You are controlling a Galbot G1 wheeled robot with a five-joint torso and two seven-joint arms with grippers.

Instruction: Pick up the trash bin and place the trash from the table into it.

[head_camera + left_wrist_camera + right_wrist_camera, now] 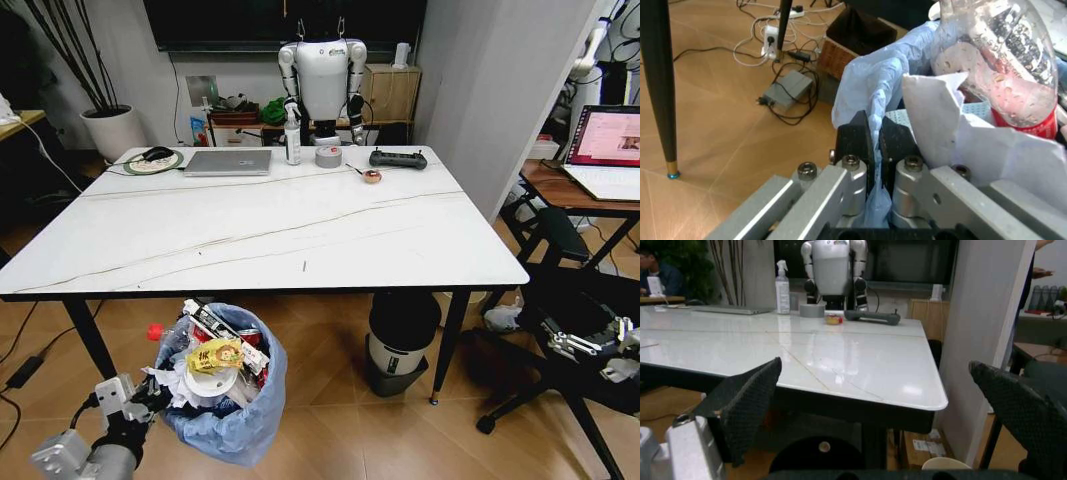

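Observation:
The trash bin (pixel 240 415), lined with a crinkly light-blue bag, hangs from my left gripper just in front of the table (pixel 300 235). It is heaped with trash: a clear bottle with a red cap (pixel 168 335), a yellow wrapper (pixel 217 355), a white paper cup (pixel 208 388) and tissues. My left gripper (pixel 150 397) is at the bin's left rim. In the left wrist view the left gripper (pixel 875 150) is shut on a fold of the blue bag (pixel 867 85), beside the bottle (pixel 1003 55) and white tissue (pixel 953 135). My right gripper (pixel 588 345) hangs low at the table's right with its black fingers (pixel 747 400) spread open on nothing.
At the table's far side are a laptop (pixel 228 162), spray bottle (pixel 292 135), tape roll (pixel 328 156), black controller (pixel 397 158) and a small round item (pixel 372 177). A larger black-lidded bin (pixel 398 340) stands under the table. A black chair (pixel 560 300) and wooden desk (pixel 560 190) crowd the right.

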